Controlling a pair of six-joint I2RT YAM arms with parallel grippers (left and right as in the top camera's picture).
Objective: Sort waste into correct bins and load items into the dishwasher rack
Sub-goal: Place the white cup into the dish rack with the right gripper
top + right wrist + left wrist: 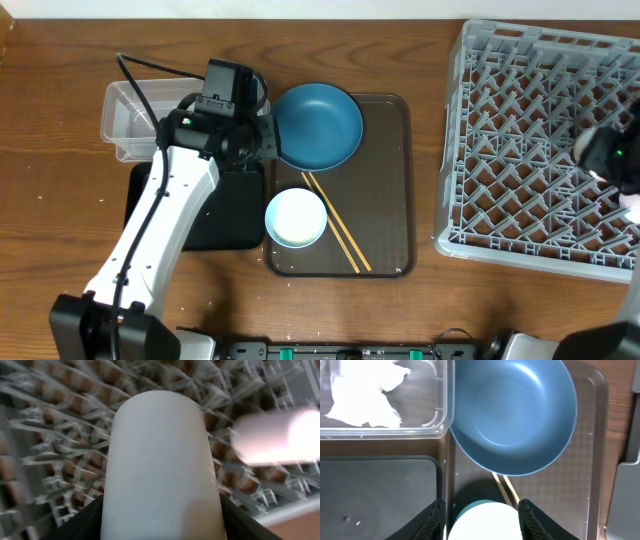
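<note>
— White cup [160, 465], where is it?
— Clamped between the right gripper [160, 525] jaws, above the dishwasher rack [50, 435].
— And the left gripper [481, 510]?
— Jaws partly open, empty, near the blue plate [318, 125].

even bright light, dishwasher rack [50, 435] motion-blurred

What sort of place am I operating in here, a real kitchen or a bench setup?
Most likely a bench staged as a dish-clearing station, not a kitchen: a wooden table, a grey dishwasher rack standing on it, and a brown serving tray with a blue plate, bowl and chopsticks.
</note>
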